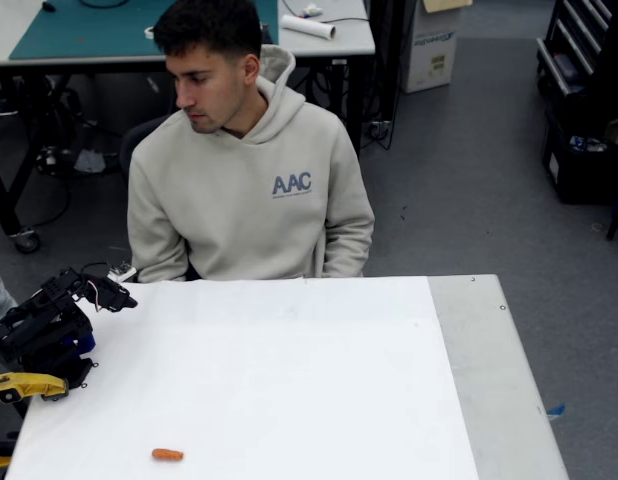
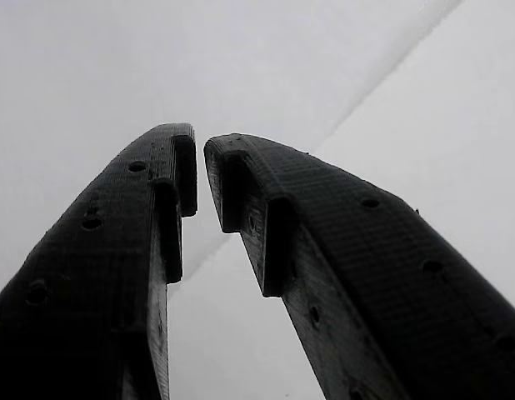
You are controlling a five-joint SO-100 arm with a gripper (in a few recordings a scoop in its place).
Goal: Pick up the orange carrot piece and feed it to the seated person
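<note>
The black arm (image 1: 49,325) sits folded up low at the left edge in the fixed view. In the wrist view its gripper (image 2: 200,171) is basically closed, tips nearly touching with just a thin gap, nothing between them.

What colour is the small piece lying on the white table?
Orange; the carrot piece shows best in the fixed view.

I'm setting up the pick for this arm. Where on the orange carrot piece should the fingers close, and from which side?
Probably from straight above, closing across the middle of the orange carrot piece. It lies flat on the white table, long axis left to right in the fixed view, so the fingers should straddle its short width. The gripper sits far off, nearly shut.
</note>
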